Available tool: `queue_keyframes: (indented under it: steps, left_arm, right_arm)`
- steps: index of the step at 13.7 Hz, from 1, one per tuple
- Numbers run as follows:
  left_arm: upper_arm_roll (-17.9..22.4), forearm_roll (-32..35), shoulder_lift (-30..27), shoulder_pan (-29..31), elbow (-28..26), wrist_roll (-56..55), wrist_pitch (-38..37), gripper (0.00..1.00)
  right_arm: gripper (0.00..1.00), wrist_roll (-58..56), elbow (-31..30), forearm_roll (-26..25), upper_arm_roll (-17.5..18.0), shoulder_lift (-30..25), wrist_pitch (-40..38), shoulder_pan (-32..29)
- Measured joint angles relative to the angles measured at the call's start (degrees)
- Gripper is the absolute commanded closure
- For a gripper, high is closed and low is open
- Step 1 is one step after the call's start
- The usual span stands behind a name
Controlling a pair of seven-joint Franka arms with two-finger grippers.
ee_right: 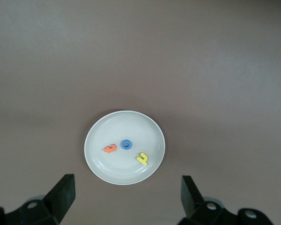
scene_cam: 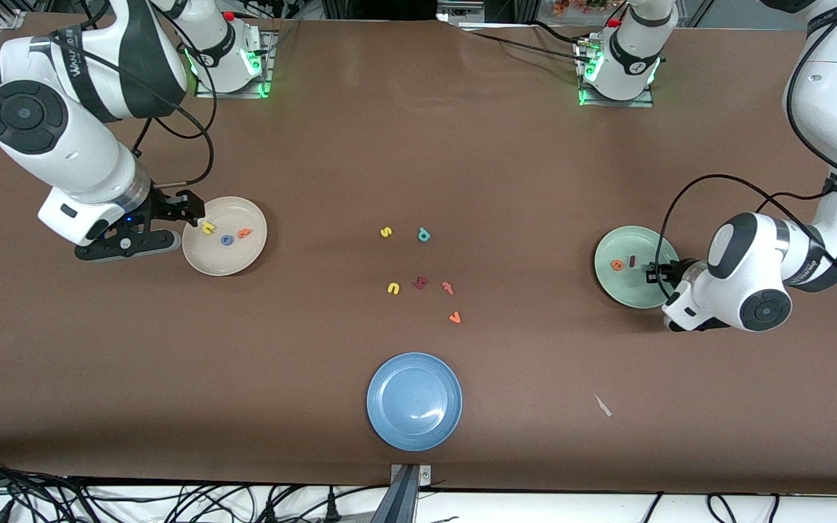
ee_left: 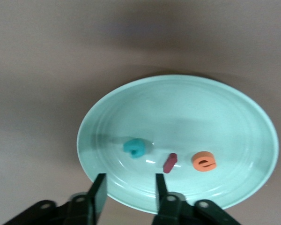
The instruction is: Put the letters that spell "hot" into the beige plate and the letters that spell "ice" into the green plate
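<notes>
Three letters already lie in the beige plate (scene_cam: 224, 236) on my screen: the yellow h (scene_cam: 208, 228), the blue o (scene_cam: 227, 240) and the orange t (scene_cam: 244, 233), all loose on its floor. The right gripper (scene_cam: 194, 210) hangs over that plate's rim toward the right arm's end of the counter (scene_cam: 418, 145), its fingers (ee_right: 61, 194) spread wide and empty. In the green plate (scene_cam: 625, 290) I see the orange e (scene_cam: 616, 265) beside the dark red i (scene_cam: 632, 261), and the left wrist view shows the teal c (ee_left: 134, 147) lying free just beside the i. The left gripper (ee_left: 129, 190) sits low over the green plate's edge, fingers (ee_left: 99, 194) parted around nothing. Between the two plates sit leftover letters, and nearer the front camera than those sits the blue plate (scene_cam: 414, 400).
</notes>
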Motion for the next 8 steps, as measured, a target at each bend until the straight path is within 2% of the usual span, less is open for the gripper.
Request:
queue_keyframes:
  steps: [3,5,8]
  left_arm:
    - [-1.65,0.0,-1.02,-1.01,4.27,-0.04,-0.91,0.0]
    - [-2.68,-0.01,-2.3,-3.35,10.02,-0.14,-6.0,0.0]
    - [-3.04,-0.01,-3.74,-8.03,20.04,-0.22,-16.2,0.0]
  right_arm:
    - [0.0,-1.63,0.29,0.01,-0.55,0.58,0.03,-1.2]
    - [0.0,-2.67,2.99,0.02,-0.6,1.26,-1.3,-2.11]
    - [0.0,-3.31,11.33,0.02,-0.67,1.18,-11.9,-2.44]
